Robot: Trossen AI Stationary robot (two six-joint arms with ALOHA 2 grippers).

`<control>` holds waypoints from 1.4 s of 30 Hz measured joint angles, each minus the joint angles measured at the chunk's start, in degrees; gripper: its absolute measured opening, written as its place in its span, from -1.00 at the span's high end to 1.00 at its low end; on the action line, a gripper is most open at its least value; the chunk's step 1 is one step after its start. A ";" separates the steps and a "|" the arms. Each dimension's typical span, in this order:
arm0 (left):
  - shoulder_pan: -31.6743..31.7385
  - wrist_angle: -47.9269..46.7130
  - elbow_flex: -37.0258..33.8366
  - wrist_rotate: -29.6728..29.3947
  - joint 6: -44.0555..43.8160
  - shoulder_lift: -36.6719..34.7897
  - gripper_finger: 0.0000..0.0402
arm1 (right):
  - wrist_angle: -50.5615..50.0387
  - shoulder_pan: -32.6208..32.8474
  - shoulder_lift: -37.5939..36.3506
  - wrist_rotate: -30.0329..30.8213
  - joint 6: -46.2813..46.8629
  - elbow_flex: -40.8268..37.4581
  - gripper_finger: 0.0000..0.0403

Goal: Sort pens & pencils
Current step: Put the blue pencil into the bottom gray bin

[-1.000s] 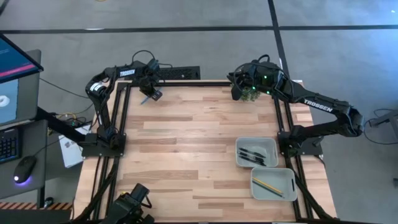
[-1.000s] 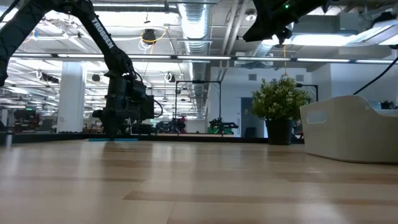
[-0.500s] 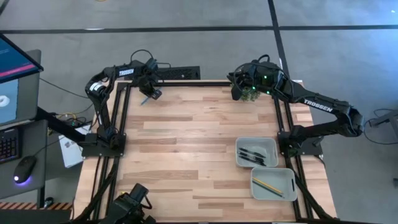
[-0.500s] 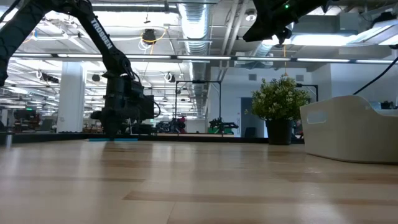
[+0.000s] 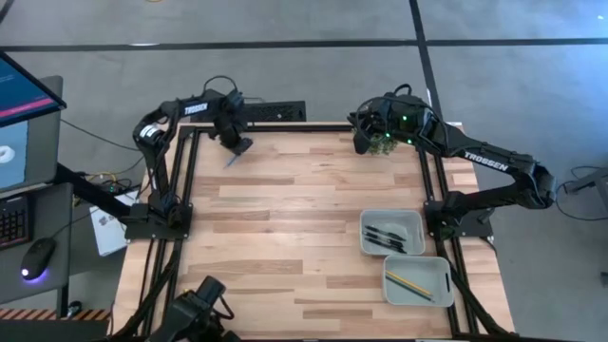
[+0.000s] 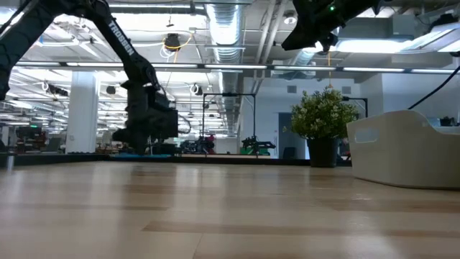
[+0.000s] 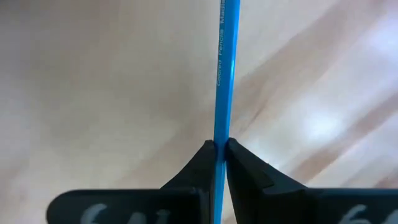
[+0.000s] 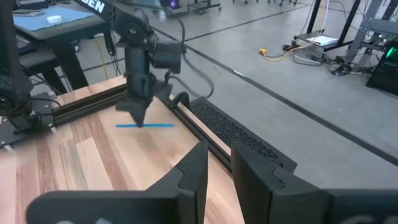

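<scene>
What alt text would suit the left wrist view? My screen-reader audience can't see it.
The left gripper is shut on a blue pencil, which runs straight out from between the two dark fingers. Behind it is the light wooden table.

The blue pencil is lying level near the table's far left corner, clamped between the left gripper's fingers. The yellow pencil is resting diagonally in the near bin at the right edge. The black pens are lying in the adjoining bin.
</scene>
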 joint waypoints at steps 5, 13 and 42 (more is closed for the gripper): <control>0.26 -0.08 2.91 9.34 0.69 -0.08 0.92 | -0.29 -0.01 0.00 -0.02 0.01 0.00 0.54; -0.30 0.48 7.03 35.16 3.48 -0.21 0.92 | -0.26 -0.01 0.00 -0.01 0.05 0.00 0.54; -23.22 66.39 12.51 61.42 -40.23 -0.38 0.92 | 0.29 0.05 -0.01 -4.52 24.71 0.00 0.02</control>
